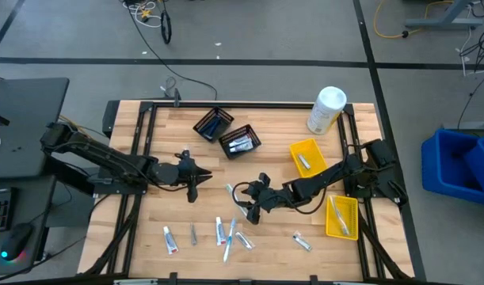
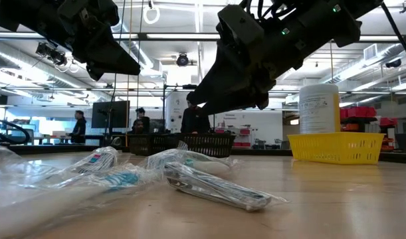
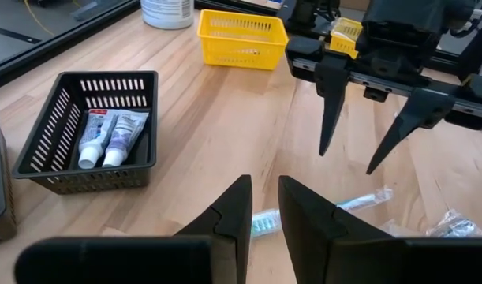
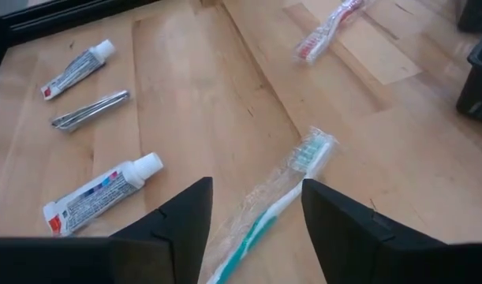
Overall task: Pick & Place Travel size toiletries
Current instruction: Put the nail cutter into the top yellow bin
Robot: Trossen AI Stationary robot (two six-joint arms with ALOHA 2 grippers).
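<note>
Several travel toiletries lie loose near the table's near edge: toothpaste tubes (image 1: 170,239) (image 4: 99,193), a silver piece (image 4: 91,110), and a teal toothbrush in a clear wrapper (image 4: 280,193). My right gripper (image 1: 252,212) (image 4: 252,207) hovers open above that toothbrush, with a finger on either side and no contact. A red toothbrush (image 4: 327,31) lies farther off. My left gripper (image 1: 192,184) (image 3: 263,201) hangs over bare wood left of centre, open by a narrow gap and holding nothing. Two toothpaste tubes (image 3: 106,136) lie in a black mesh basket (image 3: 35,150).
Two black mesh baskets (image 1: 212,124) (image 1: 240,141) sit toward the far edge. A white canister (image 1: 327,109) stands at the far right. Two yellow bins (image 1: 306,156) (image 1: 341,215) are on the right side. People stand in the room behind the table (image 2: 140,119).
</note>
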